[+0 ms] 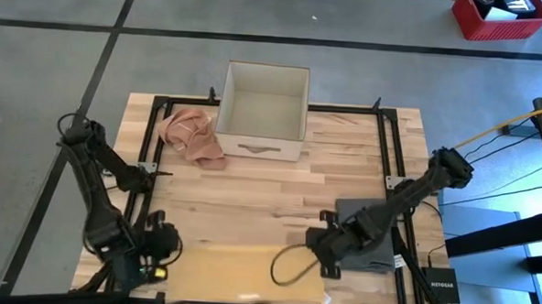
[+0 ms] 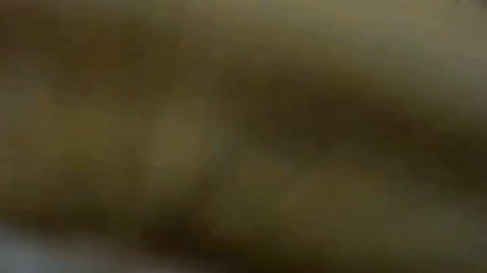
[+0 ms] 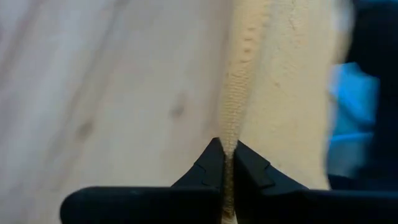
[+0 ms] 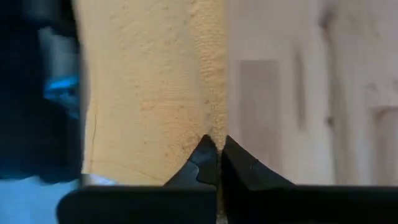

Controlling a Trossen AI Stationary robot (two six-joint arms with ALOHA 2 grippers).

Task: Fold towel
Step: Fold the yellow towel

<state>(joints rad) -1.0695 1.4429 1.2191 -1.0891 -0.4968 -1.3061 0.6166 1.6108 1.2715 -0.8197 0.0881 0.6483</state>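
Wooden table (image 1: 250,201) seen from above carries a white box (image 1: 263,100), a pink cloth (image 1: 191,135) beside it, a grey folded cloth (image 1: 370,237) and, off its right edge, a black unit lettered NETGEAR (image 1: 444,281). A pale yellow towel (image 1: 238,274) is held up above the near edge, between the left gripper (image 1: 159,271) and right gripper (image 1: 319,264), both arms bent low. Low view is only a blur. Left wrist view: fingers (image 3: 208,171) pinch the towel's edge (image 3: 233,118). Right wrist view: fingers (image 4: 239,168) clamp the towel's edge (image 4: 211,112).
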